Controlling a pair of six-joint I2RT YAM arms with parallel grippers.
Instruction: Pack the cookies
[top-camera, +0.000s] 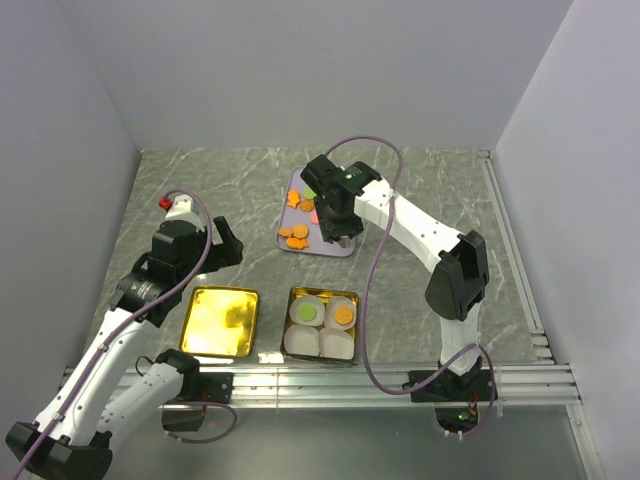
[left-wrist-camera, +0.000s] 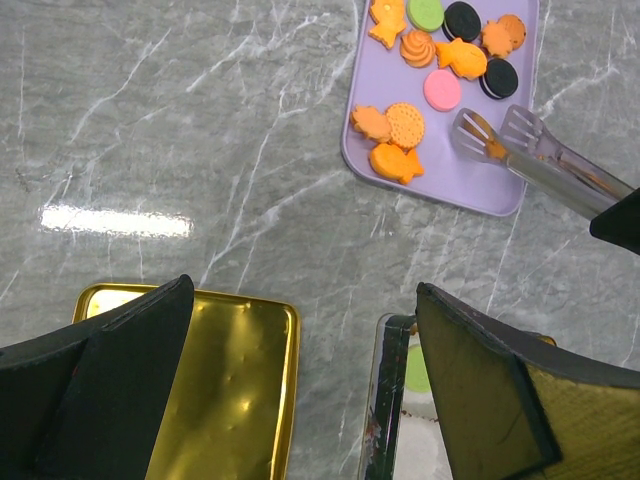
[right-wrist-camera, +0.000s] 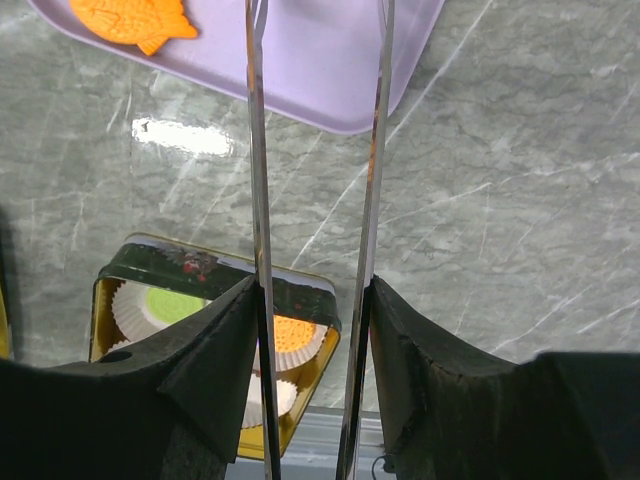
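While the right gripper is clamped on the handles of the tongs, check these hazards item by item.

Item, tool. The tong blades are partly squeezed, with the tips a little apart, low over the near right corner of the purple tray. An orange speck shows between the tips in the left wrist view. You cannot tell whether it is a gripped cookie or a reflection. If it is a cookie, the hold looks shallow, and a quick lift could drop it on the table.

Item, stock. The cookies lie loose on the tray, mostly along its left side, several touching. Closing the tips among them could pinch two or flick a neighbour over the rim.

Item, destination. The tin sits near the arm bases and holds white paper cups. One cup has a green cookie, one has an orange cookie, and the other two look unfilled. The cups are light, so a dragged tong tip could tilt or shift one.

Item, slip. The blades are thin and smooth between the pads. A knock on the tray could twist them in the grip.

Item, bystander. The left gripper, jaws wide and holding nothing, hangs over the gold lid beside the tin. Your carry path to the tin passes near it, so watch for a clash.
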